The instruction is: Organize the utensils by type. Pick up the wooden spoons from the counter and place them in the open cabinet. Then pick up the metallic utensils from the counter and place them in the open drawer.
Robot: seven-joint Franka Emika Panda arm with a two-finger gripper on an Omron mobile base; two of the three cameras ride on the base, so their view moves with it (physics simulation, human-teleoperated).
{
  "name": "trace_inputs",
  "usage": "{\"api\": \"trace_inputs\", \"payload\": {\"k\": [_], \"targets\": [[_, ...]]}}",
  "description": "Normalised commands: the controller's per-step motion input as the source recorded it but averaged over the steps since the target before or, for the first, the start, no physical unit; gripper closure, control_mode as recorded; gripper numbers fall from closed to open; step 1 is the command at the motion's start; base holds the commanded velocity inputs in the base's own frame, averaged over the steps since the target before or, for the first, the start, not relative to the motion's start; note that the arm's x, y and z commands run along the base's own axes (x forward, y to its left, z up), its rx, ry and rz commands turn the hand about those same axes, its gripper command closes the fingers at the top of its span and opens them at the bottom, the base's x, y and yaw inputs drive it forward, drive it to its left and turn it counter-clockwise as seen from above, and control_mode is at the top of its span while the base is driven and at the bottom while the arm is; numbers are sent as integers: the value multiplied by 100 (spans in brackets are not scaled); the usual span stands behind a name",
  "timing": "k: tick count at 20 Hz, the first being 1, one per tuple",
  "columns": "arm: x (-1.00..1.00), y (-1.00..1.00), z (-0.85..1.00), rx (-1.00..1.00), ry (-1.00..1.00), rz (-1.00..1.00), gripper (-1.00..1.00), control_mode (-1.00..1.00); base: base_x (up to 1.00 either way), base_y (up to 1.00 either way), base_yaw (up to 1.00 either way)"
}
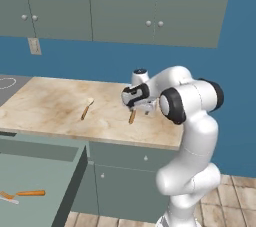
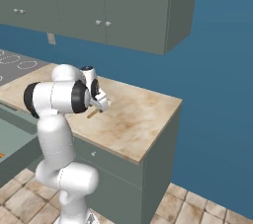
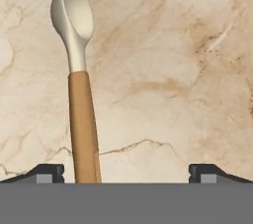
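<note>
A blue-walled kitchen is showing grey-green wall cabinets [image 1: 125, 6] hanging shut above a long marbled beige surface [image 1: 50, 113], which is sitting on grey-green base cabinets [image 1: 125, 186]. The white arm [image 1: 190, 136] is bending forward and down over the right part of that surface, and its gripper [image 1: 141, 105] is hanging just above one wooden spoon [image 1: 132, 116]. In the hand view this spoon [image 3: 79, 85] is lying flat on the marble, its pale bowl pointing away from the hand and its orange-brown handle running back toward the left fingertip [image 3: 47, 172]. The jaws are standing spread wide, with the handle lying between them close to the left one, and they are not pinching anything. A second wooden spoon [image 1: 87, 109] is lying on the surface well to the left of the first, also flat. At the lower left of the left base view, the open drawer [image 1: 65, 191] is standing pulled out, and an orange-handled utensil [image 1: 27, 193] is lying inside it beside a thin pale one [image 1: 9, 199]. From the right base view, the spoon's handle [image 2: 92, 114] is peeking out just under the hand.
</note>
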Motion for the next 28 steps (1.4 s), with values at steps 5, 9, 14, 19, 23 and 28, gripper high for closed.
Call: {"api": "trace_inputs", "payload": {"k": [5, 9, 14, 19, 23, 28], "targets": [[20, 0, -40, 0, -1, 0, -100, -100, 0, 0, 0], [23, 0, -25, 0, -3, 0, -100, -100, 0, 0, 0], [25, 0, -26, 0, -3, 0, -100, -100, 0, 0, 0], [25, 3, -34, 0, -1, 0, -100, -100, 0, 0, 0], [15, 4, -34, 0, 0, 0, -100, -100, 0, 0, 0], [4, 0, -30, 0, 0, 0, -100, -100, 0, 0, 0]]}}
